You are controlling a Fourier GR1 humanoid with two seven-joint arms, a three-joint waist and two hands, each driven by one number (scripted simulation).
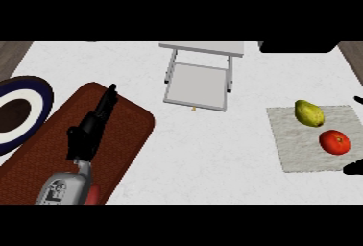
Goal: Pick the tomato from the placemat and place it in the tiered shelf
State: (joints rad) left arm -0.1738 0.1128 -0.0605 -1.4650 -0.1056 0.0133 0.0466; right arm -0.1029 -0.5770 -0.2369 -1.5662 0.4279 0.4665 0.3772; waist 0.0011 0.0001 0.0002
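Observation:
The red tomato [334, 142] lies on the pale grey placemat [305, 158] at the right, just below a yellow-green pear [309, 113]. Only two black tips of my right hand [353, 168] show at the right edge, one above and one below the tomato, spread wide and not touching it. The white tiered shelf [197, 86] stands at the top centre, with nothing on its lower tray. My left hand [86, 134] is open over the brown mat [127, 129] at the left, with its fingers straight and pointing away from me.
A round plate [28, 98] with a dark blue rim sits at the far left edge, partly cut off. A dark block [297, 46] stands at the back right. White counter lies between the brown mat and the grey placemat.

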